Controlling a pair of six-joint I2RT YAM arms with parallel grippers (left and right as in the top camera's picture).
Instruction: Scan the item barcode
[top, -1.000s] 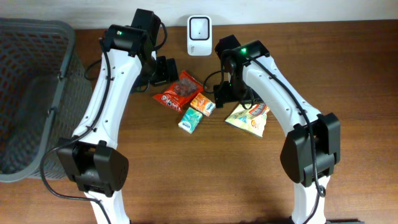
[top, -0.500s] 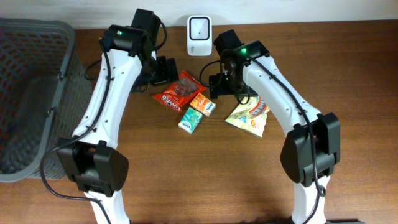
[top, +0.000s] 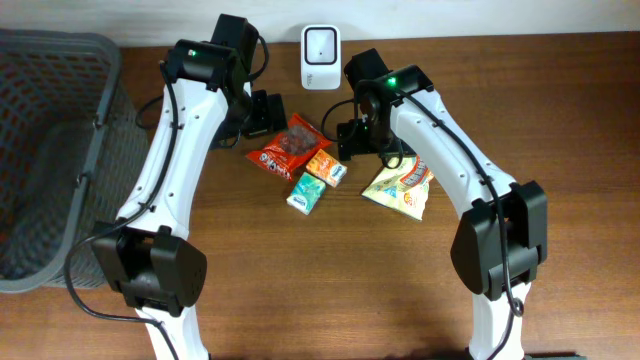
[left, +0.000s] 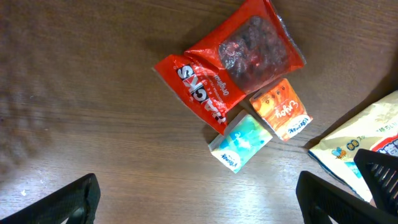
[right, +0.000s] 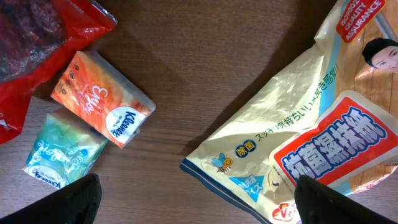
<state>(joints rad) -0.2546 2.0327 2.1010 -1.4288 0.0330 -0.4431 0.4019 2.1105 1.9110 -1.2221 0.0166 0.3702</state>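
This looks like a mock shop checkout set up in a robotics lab. A wooden bench (top: 300, 290) carries a small spread of retail goods: a red snack bag (top: 288, 147), an orange tissue pack (top: 326, 167), a teal tissue pack (top: 306, 194) and a yellow pack of wet wipes (top: 402, 190) with Japanese print. A white barcode scanner (top: 320, 44) stands at the bench's back edge, before a plain white wall (top: 480, 15). A grey mesh shopping basket (top: 50, 120) sits at the left end. The lab side shows in two white-and-black robot arms, the left arm (top: 175, 150) and the right arm (top: 450, 150), which rise from the near edge with cables running along them.
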